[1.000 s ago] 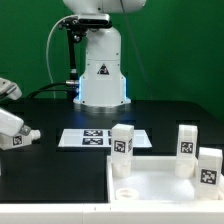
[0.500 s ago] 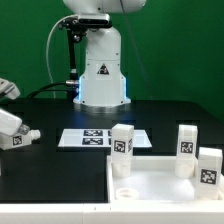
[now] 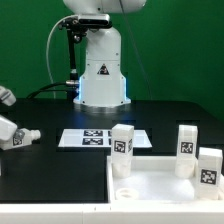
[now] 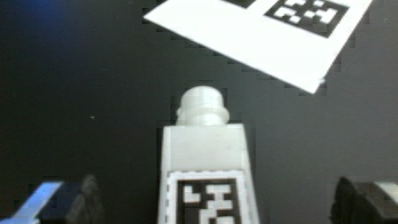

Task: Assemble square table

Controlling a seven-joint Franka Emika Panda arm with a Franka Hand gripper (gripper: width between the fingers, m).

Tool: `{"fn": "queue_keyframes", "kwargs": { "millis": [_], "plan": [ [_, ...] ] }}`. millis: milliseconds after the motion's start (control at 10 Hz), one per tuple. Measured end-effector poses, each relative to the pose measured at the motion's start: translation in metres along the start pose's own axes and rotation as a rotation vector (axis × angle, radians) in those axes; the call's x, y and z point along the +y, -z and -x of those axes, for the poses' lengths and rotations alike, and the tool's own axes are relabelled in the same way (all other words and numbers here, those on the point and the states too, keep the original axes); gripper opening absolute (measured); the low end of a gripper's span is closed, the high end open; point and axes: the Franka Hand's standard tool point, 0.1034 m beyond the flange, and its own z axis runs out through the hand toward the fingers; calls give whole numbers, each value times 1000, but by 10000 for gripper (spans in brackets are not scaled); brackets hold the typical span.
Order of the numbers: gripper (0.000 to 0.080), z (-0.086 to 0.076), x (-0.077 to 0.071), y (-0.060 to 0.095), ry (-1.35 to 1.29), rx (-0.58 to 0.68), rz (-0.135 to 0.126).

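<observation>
Exterior view: the white plastic square panel with raised rim [image 3: 165,185] sits on the black desk [image 3: 50,175], three chunky white tagged legs [image 3: 122,150] standing upright on it; a fourth leg [image 3: 12,133] lies at the view's left. Wrist view: the released end effector [image 4: 214,200] straddles that leg [image 4: 208,165], near the marker board [image 4: 267,35].

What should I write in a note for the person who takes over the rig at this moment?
Gripper: open, holds nothing, one finger on each side of the lying leg.
Lying leg: flat on the black table at the exterior view's left, tip toward the marker board.
Three other legs: upright by the square panel.
Done: I cannot tell whether any leg is screwed in.
Left: probably close on the lying leg, bring it to the panel and check every leg.
</observation>
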Motion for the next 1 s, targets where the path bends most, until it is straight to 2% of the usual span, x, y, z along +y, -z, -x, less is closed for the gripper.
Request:
{"fn": "queue_keyframes", "kwargs": {
  "millis": [300, 400, 500, 600, 700, 800, 900, 1000],
  "plan": [
    [649, 0, 2, -7, -5, -7, 1],
    [559, 0, 2, -8, -5, -7, 1],
    [559, 0, 2, -8, -5, -7, 1],
    [378, 0, 2, -8, -5, -7, 1],
    [281, 0, 2, -8, -5, -8, 1],
    [281, 0, 2, -8, -5, -7, 1],
    [281, 2, -3, -5, -1, -2, 6],
    [281, 14, -27, 9, 41, 33, 26]
  ]
}}
